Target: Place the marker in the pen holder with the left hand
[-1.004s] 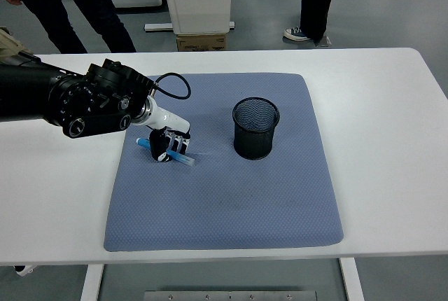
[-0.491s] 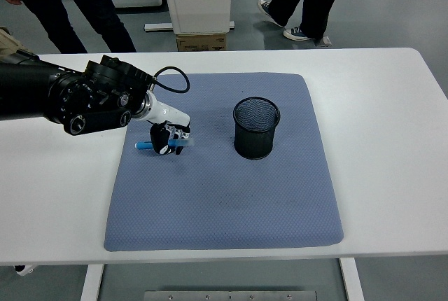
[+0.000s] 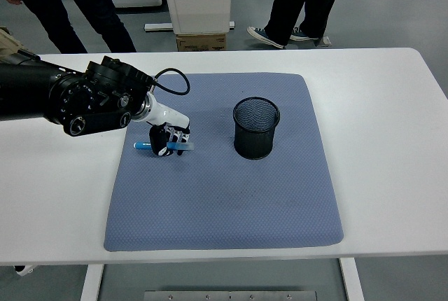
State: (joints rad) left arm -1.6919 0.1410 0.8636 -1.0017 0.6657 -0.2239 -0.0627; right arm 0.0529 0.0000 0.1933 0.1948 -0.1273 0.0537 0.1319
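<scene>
A blue marker (image 3: 143, 145) lies level in my left hand (image 3: 169, 139), whose fingers are curled around its middle; both ends stick out. The hand hovers over the left part of the blue-grey mat (image 3: 224, 196), with the black arm coming in from the left edge. A black mesh pen holder (image 3: 255, 128) stands upright on the mat, roughly a hand's width to the right of the marker. It looks empty. My right arm is out of view.
The mat lies on a white table (image 3: 392, 140). A black cable (image 3: 175, 80) loops above the wrist. Beyond the far edge stand a white base unit (image 3: 199, 0), a cardboard box (image 3: 203, 42) and people's legs (image 3: 77, 7).
The hand has turned the marker from slanting to nearly level. A person at the back has walked left.
</scene>
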